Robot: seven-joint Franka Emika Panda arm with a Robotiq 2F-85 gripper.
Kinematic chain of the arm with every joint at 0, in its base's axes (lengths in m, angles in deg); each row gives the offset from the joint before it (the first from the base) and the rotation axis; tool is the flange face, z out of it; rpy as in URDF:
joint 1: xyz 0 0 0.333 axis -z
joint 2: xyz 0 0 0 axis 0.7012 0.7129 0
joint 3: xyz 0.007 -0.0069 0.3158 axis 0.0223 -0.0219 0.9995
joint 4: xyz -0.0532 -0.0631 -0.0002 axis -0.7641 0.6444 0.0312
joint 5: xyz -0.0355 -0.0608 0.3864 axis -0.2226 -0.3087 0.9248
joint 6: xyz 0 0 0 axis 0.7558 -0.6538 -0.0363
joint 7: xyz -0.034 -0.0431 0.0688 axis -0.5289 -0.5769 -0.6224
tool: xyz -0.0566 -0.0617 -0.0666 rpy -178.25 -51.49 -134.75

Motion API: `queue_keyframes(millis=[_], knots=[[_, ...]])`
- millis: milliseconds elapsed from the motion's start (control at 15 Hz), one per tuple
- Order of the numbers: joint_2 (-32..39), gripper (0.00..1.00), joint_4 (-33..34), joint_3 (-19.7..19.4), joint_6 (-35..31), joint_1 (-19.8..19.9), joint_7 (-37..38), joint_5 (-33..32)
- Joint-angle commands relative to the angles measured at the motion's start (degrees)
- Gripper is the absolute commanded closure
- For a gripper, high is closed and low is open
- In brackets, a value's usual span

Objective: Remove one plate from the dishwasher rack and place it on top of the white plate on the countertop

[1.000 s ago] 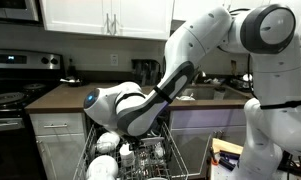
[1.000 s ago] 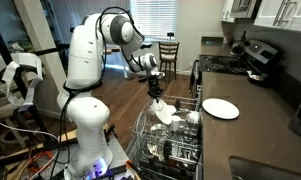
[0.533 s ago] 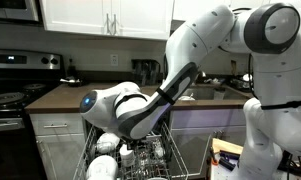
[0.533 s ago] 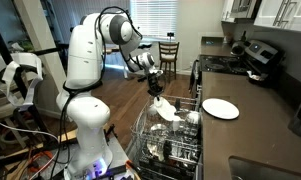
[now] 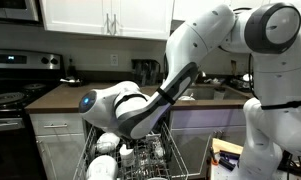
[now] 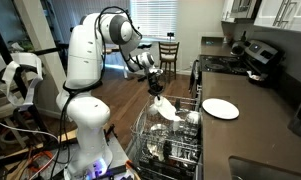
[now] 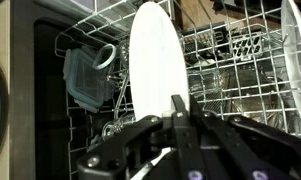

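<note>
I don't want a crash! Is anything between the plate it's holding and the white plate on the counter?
Yes, the rack's side wires and a bluish container are. The gripper is shut on the held plate, close to the dishwasher rack wires; the countertop shows nothing before the white plate.

The countertop (image 6: 258, 135) carries the white plate (image 6: 220, 108), lying flat. Near that plate, lower down, the dishwasher rack (image 6: 147, 135) holds white dishes (image 6: 168, 112)

Glossy white rounded arm (image 5: 195, 45) with grey joints, black claw (image 7: 177, 106).
</note>
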Motion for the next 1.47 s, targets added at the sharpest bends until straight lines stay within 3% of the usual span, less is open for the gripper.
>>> queue_keyframes(millis=[0,800,1400], knots=[[0.6,0.98,0.5,0.5,0.7,0.4,0.3,-0.9],[6.2,0.98,9.6,0.5,14.9,-3.1,1.8,-11.1],[5.5,0.98,8.9,1.1,21.2,-3.6,5.9,-16.1]])
